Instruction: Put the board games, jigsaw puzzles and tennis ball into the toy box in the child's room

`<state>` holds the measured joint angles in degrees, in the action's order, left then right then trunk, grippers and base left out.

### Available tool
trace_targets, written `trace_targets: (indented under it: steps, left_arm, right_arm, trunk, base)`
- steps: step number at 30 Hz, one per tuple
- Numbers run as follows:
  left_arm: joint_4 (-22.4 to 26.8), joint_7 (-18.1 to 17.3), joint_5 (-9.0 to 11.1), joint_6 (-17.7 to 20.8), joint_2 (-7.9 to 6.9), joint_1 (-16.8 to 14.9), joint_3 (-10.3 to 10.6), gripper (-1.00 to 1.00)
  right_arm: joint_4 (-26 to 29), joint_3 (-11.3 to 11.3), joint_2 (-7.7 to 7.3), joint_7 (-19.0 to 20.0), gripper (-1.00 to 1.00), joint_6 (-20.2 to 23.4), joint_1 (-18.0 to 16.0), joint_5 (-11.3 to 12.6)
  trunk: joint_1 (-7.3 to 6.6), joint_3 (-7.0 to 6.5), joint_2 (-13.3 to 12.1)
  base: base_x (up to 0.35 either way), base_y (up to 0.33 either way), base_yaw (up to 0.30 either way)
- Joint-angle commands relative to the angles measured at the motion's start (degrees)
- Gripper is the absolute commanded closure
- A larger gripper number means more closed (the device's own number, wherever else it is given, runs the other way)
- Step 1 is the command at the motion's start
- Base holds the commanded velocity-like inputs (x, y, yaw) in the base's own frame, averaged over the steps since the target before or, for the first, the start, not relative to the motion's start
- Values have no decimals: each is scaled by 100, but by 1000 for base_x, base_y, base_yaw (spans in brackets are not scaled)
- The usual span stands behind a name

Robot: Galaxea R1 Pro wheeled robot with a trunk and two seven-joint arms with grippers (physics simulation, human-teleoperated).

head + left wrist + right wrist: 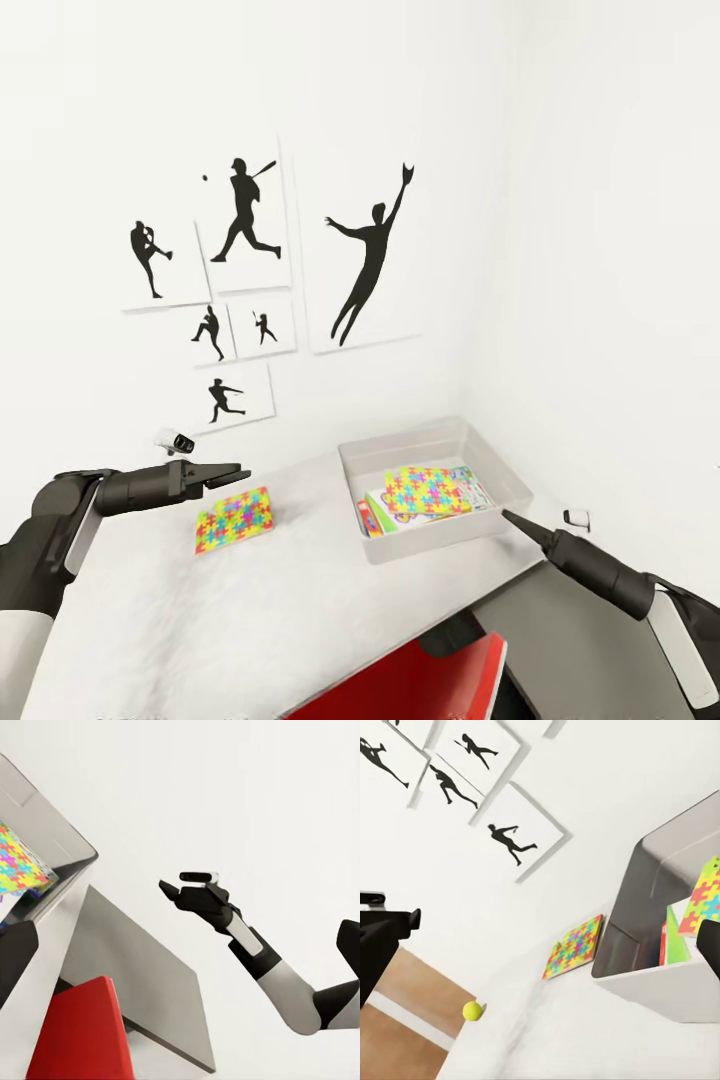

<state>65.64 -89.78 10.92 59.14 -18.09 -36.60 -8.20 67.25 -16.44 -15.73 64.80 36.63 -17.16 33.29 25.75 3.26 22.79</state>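
The pale grey toy box (500, 470) stands on the table (300, 590) in the corner of the child's room. In it a jigsaw puzzle (428, 490) lies on top of board games (370, 515), one of them green-edged (671, 937). A second jigsaw puzzle (234, 519) lies flat on the table left of the box. My left gripper (228, 473) hovers open just above and behind that puzzle. Off the box's front right corner my right gripper (512, 519) is open and empty. The tennis ball (472, 1010) rests near the table's left edge.
A red chair (420, 680) is tucked under the table's front edge. Black baseball-player pictures (245, 215) hang on the white wall behind. A small white camera (175, 440) sits on my left arm's wrist. A strip of wood floor (405, 1005) lies beyond the table.
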Motion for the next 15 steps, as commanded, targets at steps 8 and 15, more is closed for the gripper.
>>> trace_targets:
  steps: [8,15]
  left_arm:
    - [1,-22,-11,61,-1,-5,13,-100]
    - [1,-22,-6,61,-1,-5,28,-100]
  right_arm:
    - [-2,6,34,2,-100,37,-1,-4]
    - [-1,9,42,-32,-100,42,-6,-2]
  trunk:
    - [3,13,13]
    - [3,13,13]
  base:
    - [-17,0,0]
    - [-1,0,0]
